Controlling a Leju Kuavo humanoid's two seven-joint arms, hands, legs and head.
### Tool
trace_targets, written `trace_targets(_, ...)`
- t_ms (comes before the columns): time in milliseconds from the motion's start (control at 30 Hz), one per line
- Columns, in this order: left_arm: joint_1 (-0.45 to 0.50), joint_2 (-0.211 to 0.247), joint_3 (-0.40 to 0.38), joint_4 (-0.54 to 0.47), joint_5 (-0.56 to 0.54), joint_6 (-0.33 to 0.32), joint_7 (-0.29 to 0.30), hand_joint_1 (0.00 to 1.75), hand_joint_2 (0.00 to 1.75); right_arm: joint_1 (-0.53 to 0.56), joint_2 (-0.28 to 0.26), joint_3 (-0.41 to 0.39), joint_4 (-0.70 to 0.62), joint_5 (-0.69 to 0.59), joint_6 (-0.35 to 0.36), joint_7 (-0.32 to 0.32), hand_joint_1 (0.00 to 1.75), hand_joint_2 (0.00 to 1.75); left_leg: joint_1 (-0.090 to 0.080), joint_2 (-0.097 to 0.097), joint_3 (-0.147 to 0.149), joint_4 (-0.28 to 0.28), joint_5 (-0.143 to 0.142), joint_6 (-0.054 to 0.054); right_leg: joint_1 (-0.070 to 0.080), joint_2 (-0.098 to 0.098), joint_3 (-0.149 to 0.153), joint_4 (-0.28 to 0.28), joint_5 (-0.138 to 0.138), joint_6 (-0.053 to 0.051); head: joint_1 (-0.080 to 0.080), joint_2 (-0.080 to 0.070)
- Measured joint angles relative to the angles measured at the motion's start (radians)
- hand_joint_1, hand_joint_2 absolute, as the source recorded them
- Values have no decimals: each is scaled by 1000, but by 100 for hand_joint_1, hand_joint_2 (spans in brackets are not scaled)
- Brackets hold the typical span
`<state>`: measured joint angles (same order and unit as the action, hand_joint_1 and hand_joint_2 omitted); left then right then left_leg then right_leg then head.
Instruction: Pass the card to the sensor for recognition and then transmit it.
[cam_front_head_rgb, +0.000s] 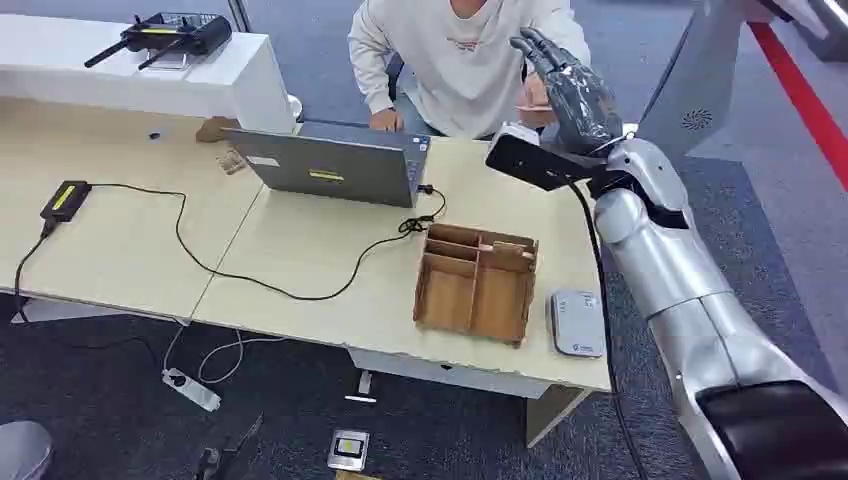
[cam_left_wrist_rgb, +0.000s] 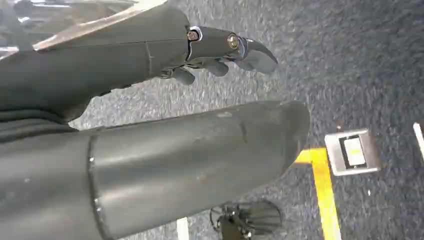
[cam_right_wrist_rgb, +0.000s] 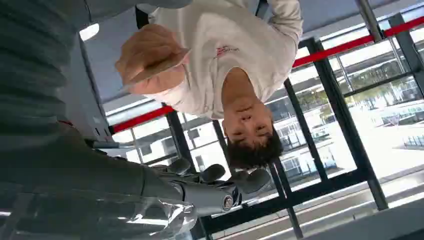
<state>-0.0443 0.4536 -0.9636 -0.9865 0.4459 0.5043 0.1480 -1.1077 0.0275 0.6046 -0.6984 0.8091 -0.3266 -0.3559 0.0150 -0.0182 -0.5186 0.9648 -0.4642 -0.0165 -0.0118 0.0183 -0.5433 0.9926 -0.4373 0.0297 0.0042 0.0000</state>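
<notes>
Right hand (cam_right_wrist_rgb: 210, 187) is up, fingers spread, nothing in it. Just beyond it, the person's hand (cam_right_wrist_rgb: 150, 62) grips the thin card (cam_right_wrist_rgb: 157, 67); windows (cam_right_wrist_rgb: 380, 100) behind.

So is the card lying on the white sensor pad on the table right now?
No, the white sensor pad lies bare beside the wooden organizer, while the person's hand holds the card.

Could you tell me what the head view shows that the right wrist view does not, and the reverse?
Head view alone: the desk, laptop, wooden organizer and white sensor. Right wrist view alone: windows and a red beam behind the person. Both: the raised right hand, holding nothing, and the person's hand holding the card.
</notes>
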Motion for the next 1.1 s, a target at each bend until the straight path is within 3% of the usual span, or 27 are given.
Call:
trace_targets(100,-2,12,-3,2,10,-12,-16,0,0,-5,6,3,35,2,-12,-6,0,175,0,0,0,0,0,0,0,0,0,0,0,0,0,0)
trace_targets(233,-15,10,-11,36,32,-46,-92,0,0,-6,10,6,73,-9,-37,-20,0,175,0,0,0,0,0,0,0,0,0,0,0,0,0,0)
trace_targets(333,-22,6,-16,65,37,-52,-104,0,0,-8,12,7,97,-10,-39,-23,0,175,0,0,0,0,0,0,0,0,0,0,0,0,0,0)
trace_targets(400,-25,7,-20,71,35,-35,-66,0,0,-11,13,8,108,-10,-39,-22,0,175,0,0,0,0,0,0,0,0,0,0,0,0,0,0)
trace_targets(533,-8,64,-28,-49,-9,35,94,0,0,-28,22,8,118,-6,-35,-7,0,175,0,0,0,0,0,0,0,0,-1,0,0,0,0,0)
trace_targets(600,-9,69,-29,-54,3,26,52,0,0,-32,21,8,125,-6,-39,-4,0,175,0,0,0,0,0,0,0,0,0,0,0,0,0,0)
trace_targets(633,-9,65,-29,-44,13,15,16,0,0,-32,20,8,130,-6,-40,-4,19,175,0,0,0,0,0,0,0,0,-1,0,0,0,0,0)
trace_targets(667,-8,62,-31,-40,19,10,-6,0,0,-31,19,8,133,-10,-42,-4,26,175,0,0,0,0,0,0,0,0,-1,0,0,0,0,0)
trace_targets(700,-9,58,-34,-35,23,10,-21,0,0,-31,16,8,135,-12,-43,-3,61,175,0,0,0,0,0,0,0,0,-1,0,0,0,0,0)
trace_targets(733,-10,54,-35,-33,24,11,-24,0,0,-31,11,8,138,-16,-43,-1,159,175,0,0,0,0,0,0,0,0,-1,0,0,0,0,0)
trace_targets(867,-10,45,-39,-26,23,26,-25,0,0,-26,-3,4,138,-24,-37,20,175,175,-1,0,0,0,0,0,0,1,-1,0,0,0,0,0)
trace_targets(1100,-11,34,-40,-4,6,27,-36,0,0,-14,-30,-2,129,-27,-25,31,175,175,-1,0,0,0,0,0,0,1,-1,0,0,0,0,0)
